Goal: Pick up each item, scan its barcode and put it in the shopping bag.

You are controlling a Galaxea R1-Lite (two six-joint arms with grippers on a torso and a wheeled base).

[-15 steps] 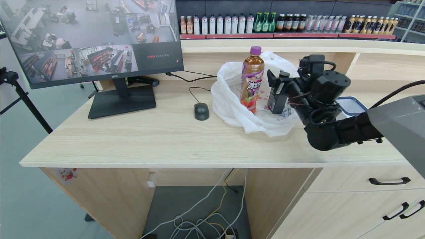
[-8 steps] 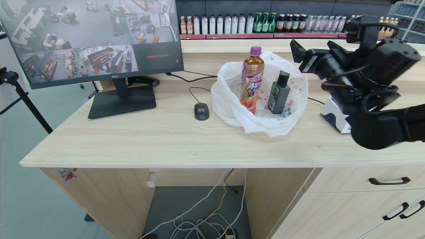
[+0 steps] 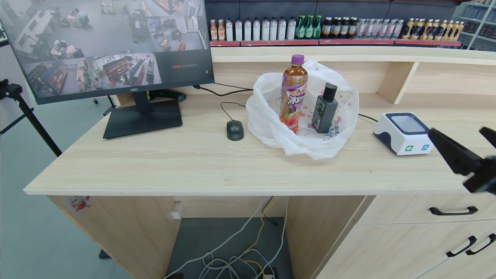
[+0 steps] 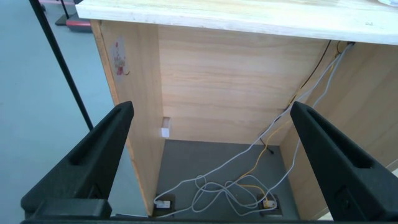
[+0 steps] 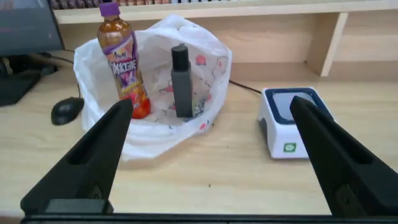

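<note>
At about the level of the shopping bag (image 3: 271, 131), my left gripper (image 4: 205, 163) hangs in front of the counter (image 3: 193, 162). It faces the leg space, where loose cables (image 4: 236, 186) lie on the floor. Its fingers are spread wide and hold nothing.

Up on the counter, a monitor (image 3: 108, 46) stands well left of the bag, and a black mouse (image 3: 235, 130) sits just beside the bag's left side. The bag itself is white plastic, with its mouth open and slumped. Inside it I see two items standing upright. A tea bottle (image 3: 294, 93) with a purple cap is on the left, and a shorter dark bottle (image 3: 325, 108) with a black cap is on the right, near each other but apart.

Right of the bag, near but not touching it, sits the white barcode scanner (image 3: 403, 133) with its window facing up. Farther right again, past the scanner, my right gripper (image 3: 471, 146) hovers near the counter's front edge, fingers wide apart and empty. Through its wrist camera I look between them at the bag and the scanner.
</note>
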